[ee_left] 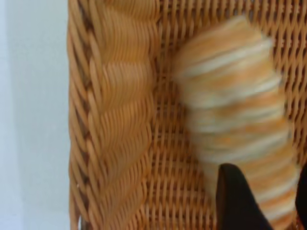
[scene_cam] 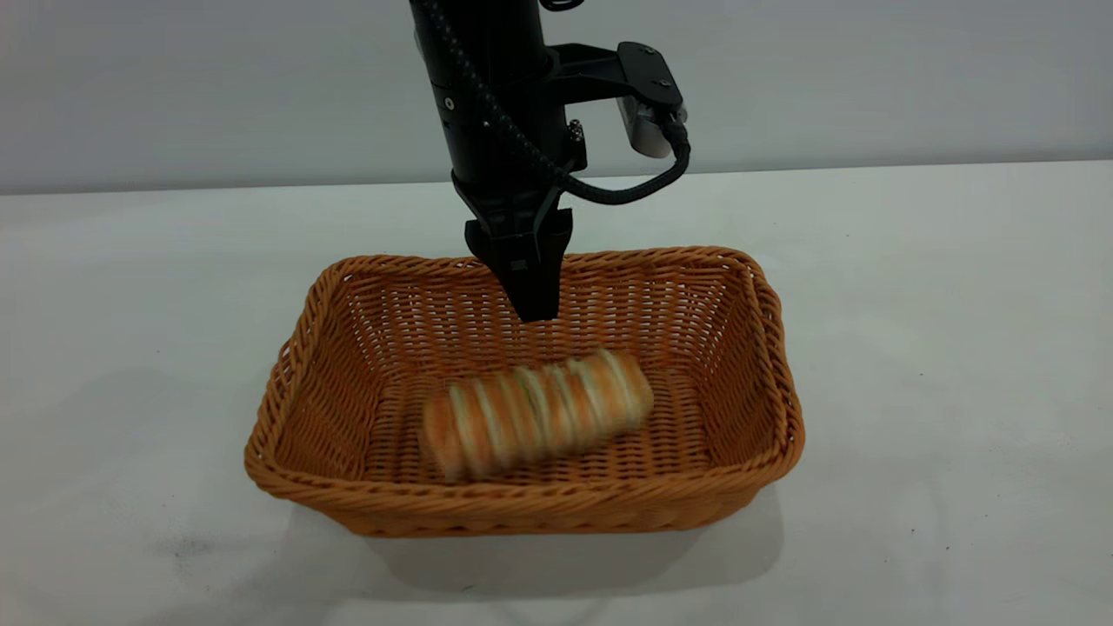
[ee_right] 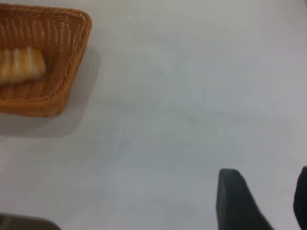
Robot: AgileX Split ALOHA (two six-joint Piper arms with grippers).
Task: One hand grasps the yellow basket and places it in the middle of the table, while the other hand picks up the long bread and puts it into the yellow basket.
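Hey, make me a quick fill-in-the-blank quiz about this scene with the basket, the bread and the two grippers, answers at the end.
1. The long bread lies inside the ____.
2. The yellow basket stands on the white ____.
3. The left gripper hangs directly above the basket and holds ____.
4. The right gripper is over bare table, off to one side of the basket, with its fingers ____.

Missing words: basket; table; nothing; open
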